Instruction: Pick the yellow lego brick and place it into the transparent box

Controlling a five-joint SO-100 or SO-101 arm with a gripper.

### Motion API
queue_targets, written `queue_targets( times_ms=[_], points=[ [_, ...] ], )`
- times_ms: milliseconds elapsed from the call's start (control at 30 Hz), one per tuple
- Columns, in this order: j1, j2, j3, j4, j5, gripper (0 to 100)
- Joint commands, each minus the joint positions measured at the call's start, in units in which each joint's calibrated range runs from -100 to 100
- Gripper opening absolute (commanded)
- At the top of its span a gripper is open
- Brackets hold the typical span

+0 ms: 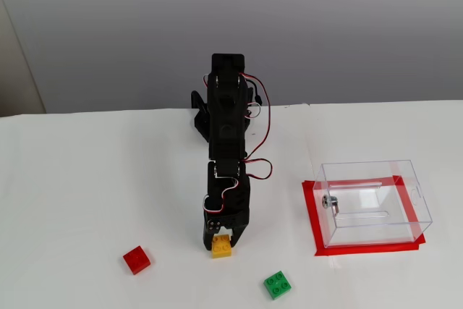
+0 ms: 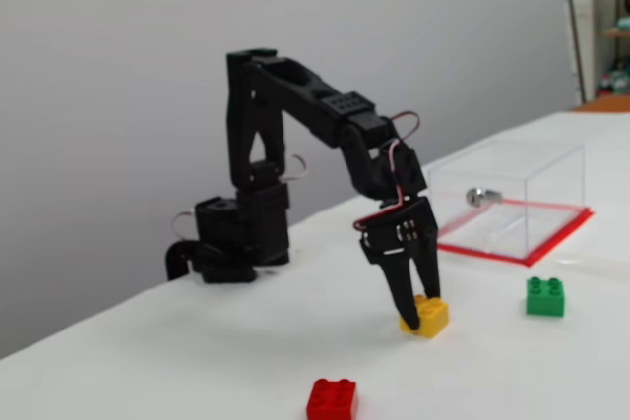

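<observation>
On white table, tool [image 1: 221,240] clamped around yellow lego brick [image 1: 222,247], brick's far half hidden by fingers

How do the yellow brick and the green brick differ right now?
The yellow brick sits between the gripper fingers and looks tilted in the other fixed view; the green brick lies flat, untouched, nearer the transparent box. Both are similar studded bricks on the table.

The yellow lego brick [image 1: 221,247] [image 2: 427,316], small with round studs up, sits on the white table. The transparent box [image 1: 374,202] [image 2: 512,196], clear-walled, stands upright on red tape at the brick's two o'clock, well apart.
</observation>
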Motion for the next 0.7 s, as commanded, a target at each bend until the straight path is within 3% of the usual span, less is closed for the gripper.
queue_targets(
  times_ms=[0, 300, 667],
  points=[
    [0.2, -1.1, -0.9, -0.4, 0.2, 14],
    [-1.5, -5.4, -0.7, 0.8, -0.2, 14],
    [-2.0, -17.8, -4.6, 12.5, -0.2, 14]
  ],
)
